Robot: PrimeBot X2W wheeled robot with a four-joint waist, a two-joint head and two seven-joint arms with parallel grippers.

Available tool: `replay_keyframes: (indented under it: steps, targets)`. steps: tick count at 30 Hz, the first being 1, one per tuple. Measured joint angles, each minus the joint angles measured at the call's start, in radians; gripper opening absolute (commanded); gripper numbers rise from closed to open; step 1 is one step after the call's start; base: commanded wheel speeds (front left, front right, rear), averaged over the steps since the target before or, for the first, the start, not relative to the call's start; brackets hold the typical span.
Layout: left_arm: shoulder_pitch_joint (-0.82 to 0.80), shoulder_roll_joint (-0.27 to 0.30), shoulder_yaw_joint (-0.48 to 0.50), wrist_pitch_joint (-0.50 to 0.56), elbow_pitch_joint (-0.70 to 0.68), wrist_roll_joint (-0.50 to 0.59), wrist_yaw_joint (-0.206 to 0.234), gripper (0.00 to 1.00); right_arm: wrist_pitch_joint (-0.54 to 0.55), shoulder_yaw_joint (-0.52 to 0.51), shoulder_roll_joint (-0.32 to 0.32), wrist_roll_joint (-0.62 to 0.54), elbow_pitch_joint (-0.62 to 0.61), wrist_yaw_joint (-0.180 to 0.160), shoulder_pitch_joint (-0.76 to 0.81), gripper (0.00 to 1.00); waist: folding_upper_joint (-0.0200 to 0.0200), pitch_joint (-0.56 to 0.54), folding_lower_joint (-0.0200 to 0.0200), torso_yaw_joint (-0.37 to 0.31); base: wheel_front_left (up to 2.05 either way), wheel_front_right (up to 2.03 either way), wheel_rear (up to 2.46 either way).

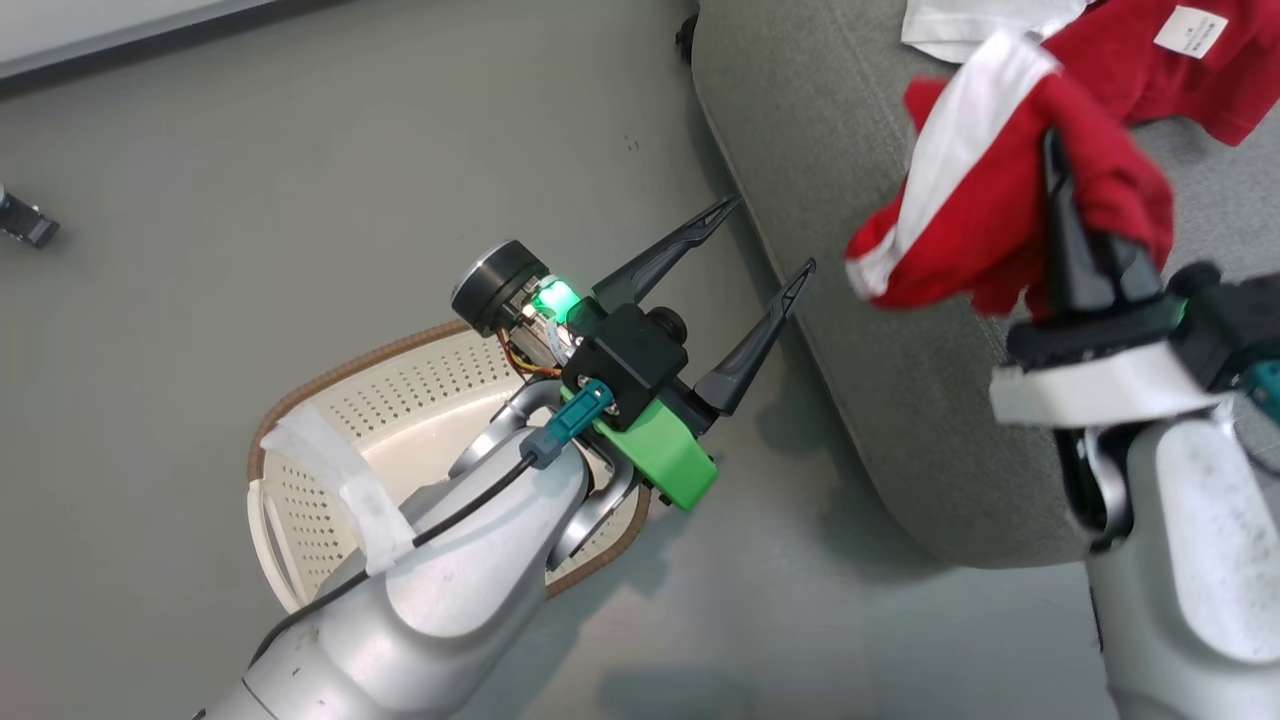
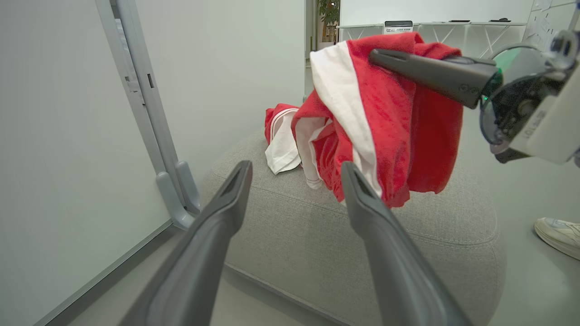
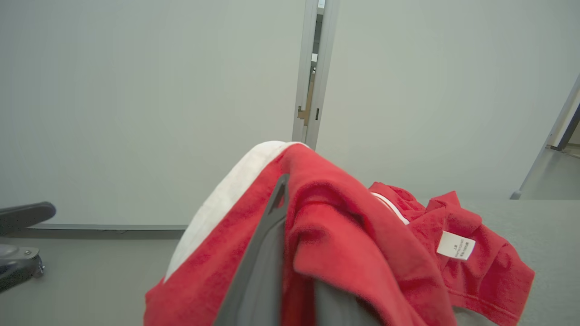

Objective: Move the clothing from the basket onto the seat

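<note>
In the right jaws, clenched tight: a red garment (image 1: 985,200) with a broad white panel. Draped over the dark fingers (image 1: 1065,235) and hanging down on both sides, bunched and loose. Raised over the near part of the grey seat (image 1: 850,150), a wide upholstered cushion with a rounded edge and a stitched seam. Seen from the left wrist view as a red-and-white fold (image 2: 394,117) slung over one finger of the right arm; impossible to tell there whether the lowest hem touches the cushion (image 2: 317,235).

Further back on the seat, behind the held piece: a second red garment (image 1: 1150,70), crumpled, with white trim and a small white tag (image 1: 1190,30) facing up. Same tag (image 3: 456,245) plain in the right wrist view, just beside the held cloth (image 3: 326,217).

Left jaws released, spread wide, gripping nothing. Poised over the grey floor (image 1: 300,200) between basket and seat, fingers (image 1: 670,250) pointing at the seat's rounded edge, tips just beside it.

At lower left of the head view, on the floor: the cream perforated basket (image 1: 400,390) with a brown woven-look rim, partly hidden beneath the left forearm (image 1: 470,560), well apart from both garments.

Beyond the seat in the left wrist view: a pale shoe (image 2: 559,235) on the floor at right, a white panel (image 2: 68,136) in a grey frame at left.
</note>
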Motion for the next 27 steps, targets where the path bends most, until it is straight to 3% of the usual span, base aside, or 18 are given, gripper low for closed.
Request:
replay_keyframes:
  steps: [5,11,18,27]
  targets:
    - [-0.021,0.002,-0.001,0.0,-0.005,0.006,0.001,1.0,0.0,-0.056,-0.012,-0.019,-0.022,0.0,-0.144,0.0,0.0,0.04,0.0,0.007,0.0,0.0,0.0]
    - [-0.055,0.001,-0.007,0.0,-0.008,0.016,0.001,1.0,0.0,-0.124,-0.082,-0.016,-0.032,0.0,-0.321,0.0,0.0,0.104,0.0,0.022,0.0,0.0,0.0]
    - [-0.098,-0.004,-0.016,0.0,-0.004,0.029,0.001,1.0,0.0,-0.209,-0.204,0.004,0.018,0.0,-0.527,0.0,0.0,0.19,0.0001,0.045,0.0,0.0,0.0]
    - [-0.131,-0.011,-0.026,0.0,0.01,0.038,-0.001,1.0,0.0,-0.305,-0.396,0.02,0.195,0.0,-0.703,0.0,0.0,0.289,0.0001,0.066,0.0,0.0,0.0]
